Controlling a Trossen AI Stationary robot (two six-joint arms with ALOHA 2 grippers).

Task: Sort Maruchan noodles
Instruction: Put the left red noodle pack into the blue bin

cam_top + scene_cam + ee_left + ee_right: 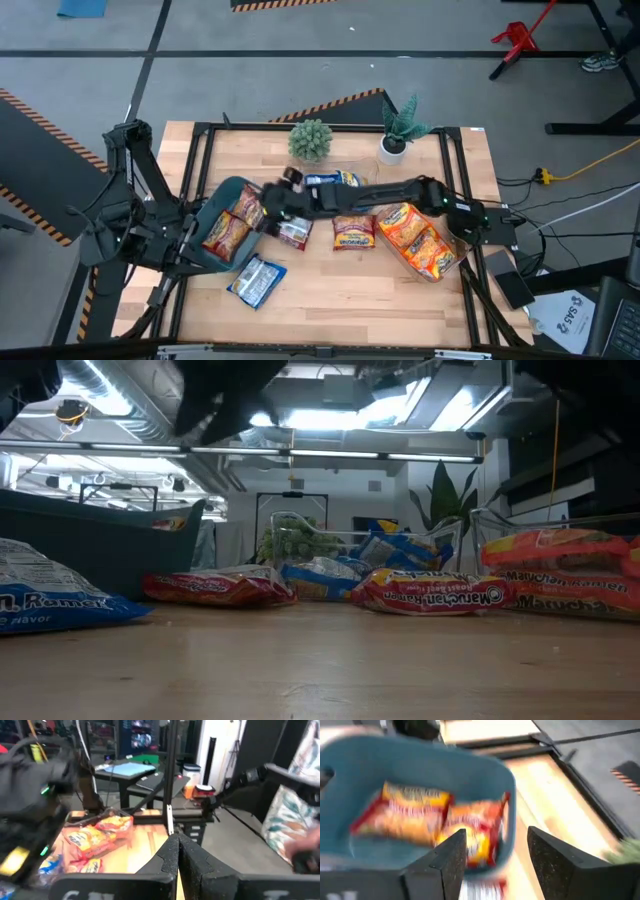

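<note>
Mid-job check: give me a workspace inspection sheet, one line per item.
Surface: wooden table, framed by black rails.
Job's things: two red-brown packets in the teal bin; blue-and-white packet on the table near the bin; orange packets in a clear tub at the right; more packets mid-table.
Clutter: two potted plants at the far edge.
Grippers: right gripper above the bin, fingers open, empty; left gripper shut, high over the table's left side.
Cables: yellow cable on the floor, right.
Surroundings: desks and equipment; no whole person seen.

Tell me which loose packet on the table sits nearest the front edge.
The blue-and-white packet, alone just in front of the teal bin; the other loose packets lie farther back, mid-table.
</note>
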